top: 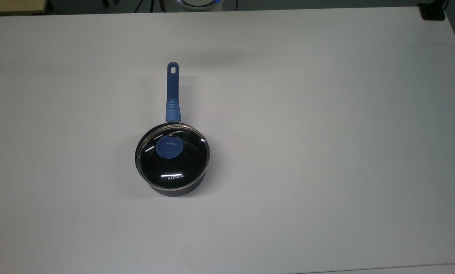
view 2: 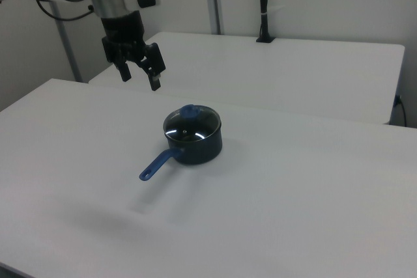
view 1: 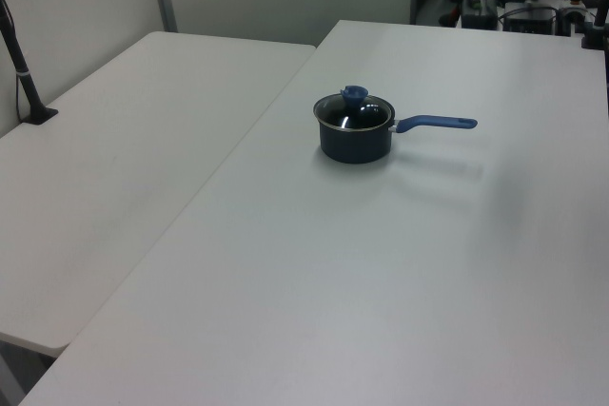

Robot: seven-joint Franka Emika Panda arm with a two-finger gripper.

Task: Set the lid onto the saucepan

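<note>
Gripper (view 2: 138,74) hangs high over the table (top: 326,133), fingers spread, empty, well apart from the pan toward the right view's upper left. Lid (top: 173,157) sits on the saucepan (view 1: 354,143), rim looks seated all round, blue knob (view 2: 189,111) up. Task looks done. Risk: any low sweep back could clip the knob or the handle (top: 173,93) and shift the lid. Plenty of bare table on every side, pan far from edges.
</note>
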